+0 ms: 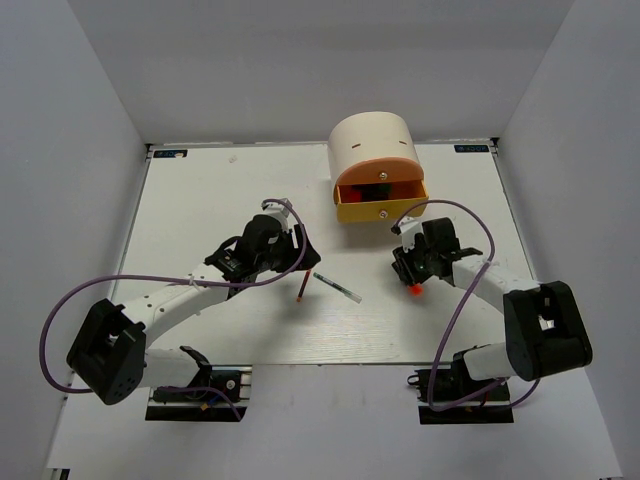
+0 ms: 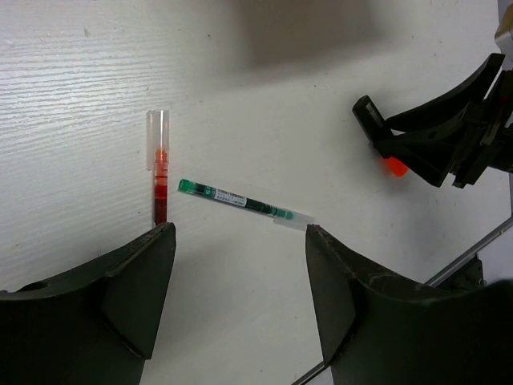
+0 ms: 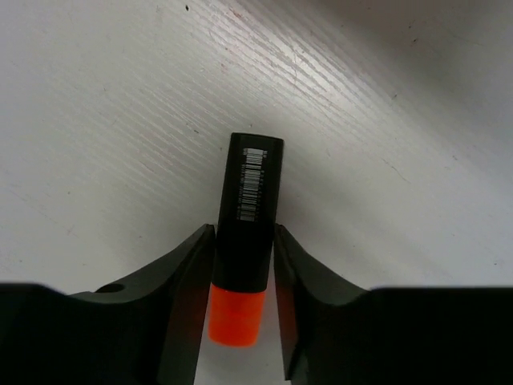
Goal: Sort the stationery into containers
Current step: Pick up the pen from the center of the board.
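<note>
My right gripper (image 1: pixel 412 277) is shut on the black highlighter with the orange cap (image 3: pixel 250 184), held low over the table; the cap (image 1: pixel 414 291) sticks out behind the fingers. My left gripper (image 2: pixel 240 241) is open and empty, just short of the thin red pen (image 2: pixel 158 180) and the clear pen with dark tips (image 2: pixel 240 200), which lie on the table between the arms. The cream organiser (image 1: pixel 375 140) stands at the back, its yellow drawer (image 1: pixel 380 210) pulled out under the orange front (image 1: pixel 378 168). The eraser is out of view.
Dark and red things lie inside the open yellow drawer; I cannot tell what they are. The right gripper shows in the left wrist view (image 2: pixel 425 148), to the right of the pens. Grey walls surround the white table (image 1: pixel 200 200).
</note>
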You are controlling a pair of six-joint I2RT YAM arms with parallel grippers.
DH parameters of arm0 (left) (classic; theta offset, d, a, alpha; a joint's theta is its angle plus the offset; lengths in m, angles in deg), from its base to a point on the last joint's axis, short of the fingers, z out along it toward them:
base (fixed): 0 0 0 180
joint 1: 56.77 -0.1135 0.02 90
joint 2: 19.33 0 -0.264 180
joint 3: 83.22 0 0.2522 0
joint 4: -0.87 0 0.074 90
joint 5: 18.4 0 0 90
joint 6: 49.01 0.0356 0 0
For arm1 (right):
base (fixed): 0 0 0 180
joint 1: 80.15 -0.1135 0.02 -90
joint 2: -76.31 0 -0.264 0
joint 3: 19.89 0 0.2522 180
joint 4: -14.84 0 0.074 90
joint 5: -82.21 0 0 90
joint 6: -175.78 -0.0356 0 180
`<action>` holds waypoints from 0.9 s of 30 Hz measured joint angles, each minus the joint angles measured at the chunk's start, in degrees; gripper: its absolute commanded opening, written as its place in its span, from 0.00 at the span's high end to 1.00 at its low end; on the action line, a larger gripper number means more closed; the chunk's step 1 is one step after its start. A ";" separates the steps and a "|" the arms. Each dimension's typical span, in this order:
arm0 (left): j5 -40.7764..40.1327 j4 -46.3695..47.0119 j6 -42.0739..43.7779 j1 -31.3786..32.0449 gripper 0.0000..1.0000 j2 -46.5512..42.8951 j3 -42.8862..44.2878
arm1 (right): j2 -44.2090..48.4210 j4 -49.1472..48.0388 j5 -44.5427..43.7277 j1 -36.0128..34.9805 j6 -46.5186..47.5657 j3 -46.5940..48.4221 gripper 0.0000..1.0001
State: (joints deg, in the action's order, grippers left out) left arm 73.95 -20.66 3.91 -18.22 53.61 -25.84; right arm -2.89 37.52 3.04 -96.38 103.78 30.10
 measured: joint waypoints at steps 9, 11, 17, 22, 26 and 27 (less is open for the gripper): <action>-0.17 -0.02 0.00 0.00 0.24 0.00 -0.02 | 2.03 -1.42 -0.24 -1.05 1.73 -2.56 0.78; -0.22 -0.02 0.00 0.00 0.24 0.00 -0.02 | 2.21 -1.40 -0.22 -1.11 2.16 -2.64 0.83; -0.24 0.00 0.00 0.00 0.24 0.00 -0.02 | 5.40 2.21 3.32 -1.14 4.92 -2.45 0.87; -0.24 0.07 0.00 0.00 0.24 0.00 -0.13 | 14.73 5.14 13.73 -1.11 10.67 2.40 0.92; -0.24 0.13 0.00 0.00 0.24 -0.02 -0.15 | 17.00 4.87 20.20 -1.09 13.99 10.05 0.92; -0.24 0.13 0.00 0.00 0.24 -0.04 -0.15 | 16.90 4.26 21.38 -1.09 14.56 11.74 0.92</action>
State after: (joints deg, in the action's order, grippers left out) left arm 73.71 -20.53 3.91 -18.22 53.57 -26.00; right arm 14.00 41.79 24.42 -97.48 118.33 41.84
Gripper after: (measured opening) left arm 0.758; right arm 0.358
